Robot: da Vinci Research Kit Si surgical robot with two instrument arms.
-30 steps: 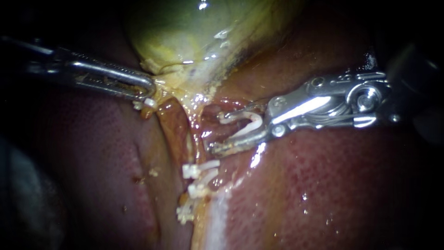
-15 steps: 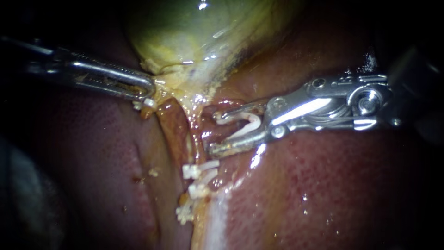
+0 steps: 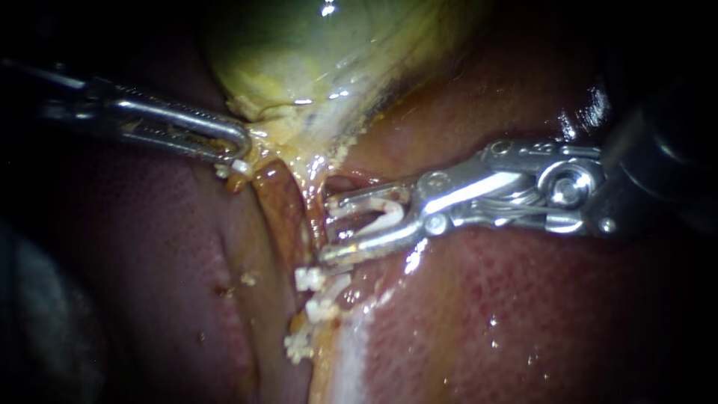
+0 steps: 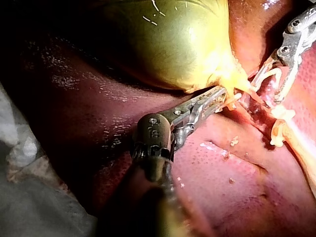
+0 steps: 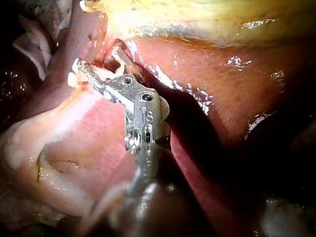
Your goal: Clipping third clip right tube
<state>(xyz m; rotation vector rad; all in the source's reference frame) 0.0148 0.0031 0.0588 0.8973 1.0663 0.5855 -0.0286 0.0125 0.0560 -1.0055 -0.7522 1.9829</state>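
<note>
The left instrument (image 3: 238, 150), a slender silver shaft ending in two slim metal jaws, enters from the left. Its jaws are closed on the pale yellow neck of the green-yellow, glossy gallbladder (image 3: 314, 60).

The right instrument (image 3: 333, 228), a silver shaft with a hinged metal head, enters from the right. Its jaws stand apart, with a white V-shaped plastic clip (image 3: 383, 217) seated between them and touching both jaws. The jaw tips reach the right tube (image 3: 314, 224), a thin orange-brown strand running down from the gallbladder neck. One tip lies above the other along the strand. Whether the tips pass around the tube or only lie against it cannot be determined.

Further down the same strand, just below the lower jaw tip, sit two white placed clips (image 3: 310, 278), one after another.

The dark red, mottled liver (image 3: 523, 314) lies under both instruments and on either side of the tube.
</note>
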